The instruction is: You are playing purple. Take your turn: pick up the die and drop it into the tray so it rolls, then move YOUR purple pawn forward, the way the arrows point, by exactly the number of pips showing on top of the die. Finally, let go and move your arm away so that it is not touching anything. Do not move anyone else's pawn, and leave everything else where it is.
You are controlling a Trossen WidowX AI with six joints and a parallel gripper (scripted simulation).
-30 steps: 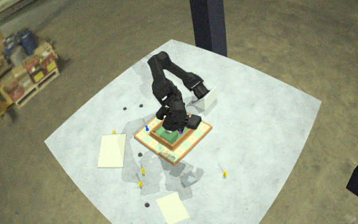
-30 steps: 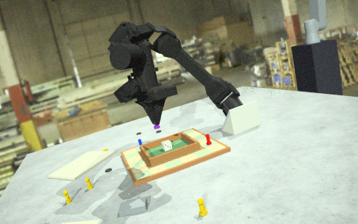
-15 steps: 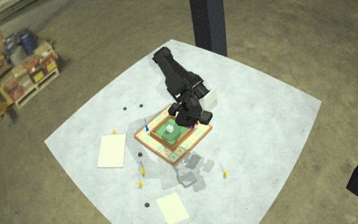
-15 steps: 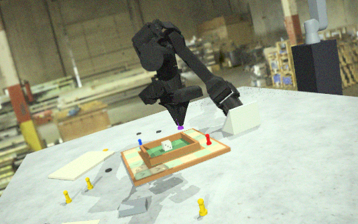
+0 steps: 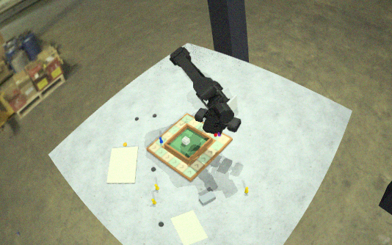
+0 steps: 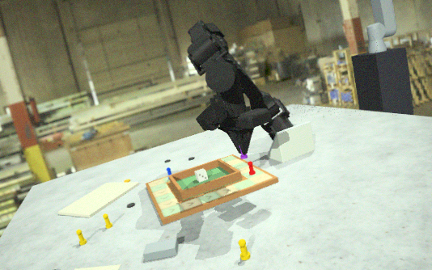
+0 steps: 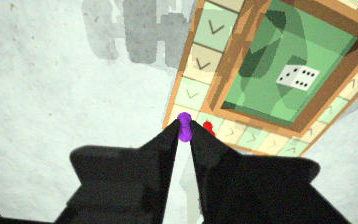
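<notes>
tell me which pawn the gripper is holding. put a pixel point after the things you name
The purple pawn (image 5: pixel 219 134) (image 6: pixel 243 156) (image 7: pixel 184 127), pinched between the fingertips; the red pawn (image 5: pixel 216 135) (image 6: pixel 251 168) (image 7: pixel 208 128) stands on the board (image 5: pixel 190 180) (image 6: pixel 219 204) (image 7: pixel 168 118).

Bench (image 5: pixel 280 147) (image 6: pixel 340 182), pale, mottled. Two cream flat panels: one (image 5: pixel 122 165) (image 6: pixel 98 199) on the side by the yellow piece lying down (image 5: pixel 125 144) (image 6: pixel 127 181), the other (image 5: pixel 189 227) (image 6: pixel 98 267) near the bench edge. Three yellow pegs upright: two near each other, a third (image 5: pixel 247 190) (image 6: pixel 243 251) well apart. Grey block (image 5: pixel 207 198) (image 6: pixel 160 250) between them. Dark discs scattered. White slanted board (image 6: pixel 294 142) standing. Beyond: blue barrel (image 5: pixel 31 45), loaded wooden pallet (image 5: pixel 40 98).
</notes>
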